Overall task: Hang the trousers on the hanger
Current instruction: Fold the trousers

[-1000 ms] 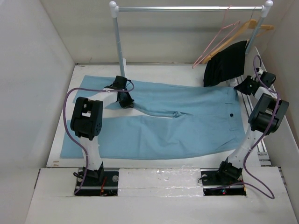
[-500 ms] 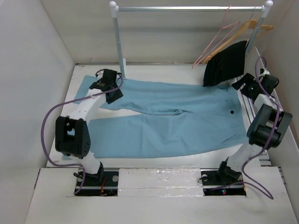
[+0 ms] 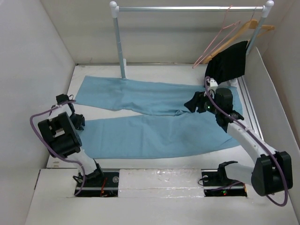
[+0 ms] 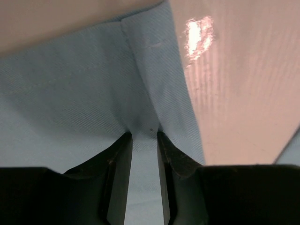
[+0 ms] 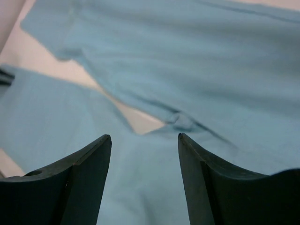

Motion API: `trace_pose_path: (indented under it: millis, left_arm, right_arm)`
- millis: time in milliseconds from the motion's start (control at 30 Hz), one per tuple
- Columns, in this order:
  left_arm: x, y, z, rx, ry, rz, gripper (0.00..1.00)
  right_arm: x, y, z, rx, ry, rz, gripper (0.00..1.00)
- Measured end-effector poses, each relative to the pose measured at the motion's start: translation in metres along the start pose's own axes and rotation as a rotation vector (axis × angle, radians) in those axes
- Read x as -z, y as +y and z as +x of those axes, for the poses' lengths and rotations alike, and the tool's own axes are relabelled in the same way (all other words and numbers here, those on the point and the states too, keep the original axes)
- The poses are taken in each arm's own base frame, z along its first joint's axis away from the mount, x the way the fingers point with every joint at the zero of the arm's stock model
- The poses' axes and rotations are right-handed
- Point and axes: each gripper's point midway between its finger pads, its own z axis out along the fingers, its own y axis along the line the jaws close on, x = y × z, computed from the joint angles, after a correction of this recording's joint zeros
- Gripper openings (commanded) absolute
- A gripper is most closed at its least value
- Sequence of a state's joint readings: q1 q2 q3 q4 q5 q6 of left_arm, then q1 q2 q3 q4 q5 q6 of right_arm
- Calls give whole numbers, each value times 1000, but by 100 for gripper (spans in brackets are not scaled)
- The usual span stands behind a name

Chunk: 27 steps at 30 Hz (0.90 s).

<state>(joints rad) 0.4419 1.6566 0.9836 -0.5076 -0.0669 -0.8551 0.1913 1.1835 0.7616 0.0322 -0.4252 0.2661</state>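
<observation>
Trousers [image 3: 154, 133]: pale blue, spread flat on the white surface [image 3: 164, 161]. Waist to the right, both legs running left. A thin wedge of bare surface shows between the legs, narrowing toward the crotch. The far leg's hem lies well left of the foot of the rail post [image 3: 120, 47]. The near leg's hem lies at the left edge, by the left arm.

Left tool [image 3: 78, 121]: low at the near leg's hem end. Wrist view: tool [image 4: 144, 136] narrow, a slim gap between the jaws. The tips are down on the trousers [image 4: 70, 93] just inside the leg's inner edge, and the cloth puckers slightly at the tips. Whether any cloth is pinched, cannot tell. Bare surface [image 4: 243, 93] lies just right of the inner edge.

Right tool [image 3: 194, 104]: over the crotch area, reaching in from the right. Wrist view: tool [image 5: 144, 136] wide, nothing between the jaws, above the trousers [image 5: 211, 70] and clear of the cloth. View soft.

Beyond: clothes rail [image 3: 187, 8] across the back. A pink wire hanger [image 3: 218, 40] and a wooden hanger [image 3: 248, 27] hang at its right end. A black garment [image 3: 227, 65] hangs from the wooden one, its lower edge near the trouser waist.
</observation>
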Motion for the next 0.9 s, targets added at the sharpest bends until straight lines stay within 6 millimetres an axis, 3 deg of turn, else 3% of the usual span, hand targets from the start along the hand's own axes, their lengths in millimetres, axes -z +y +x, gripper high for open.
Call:
trace_pose_path:
  millis: [100,267,433,567,733,767,900]
  left_arm:
    - [-5,-10,-1,-1,36,-10,22]
    - [-10,-28,-5,-5,92,-31,20]
    - [-16,-91,-21,-41,97,35,17]
    - [-16,-116,-29,-82,65,91,23]
    - [3,-112,-42,-151,-24,127,36]
    - [13,-105,-43,-158,-52,141,40]
    - [71,-67,-48,-127,-162,237,40]
  right_arm:
    - [15,23,12,48,29,-30,65]
    - [51,31,-14,131,-62,3,66]
    - [67,27,-29,180,-81,47,66]
    - [68,27,-18,190,-34,41,68]
    - [66,44,-4,231,16,-33,69]
    - [66,50,-1,244,26,-57,69]
    - [65,70,10,305,56,-139,70]
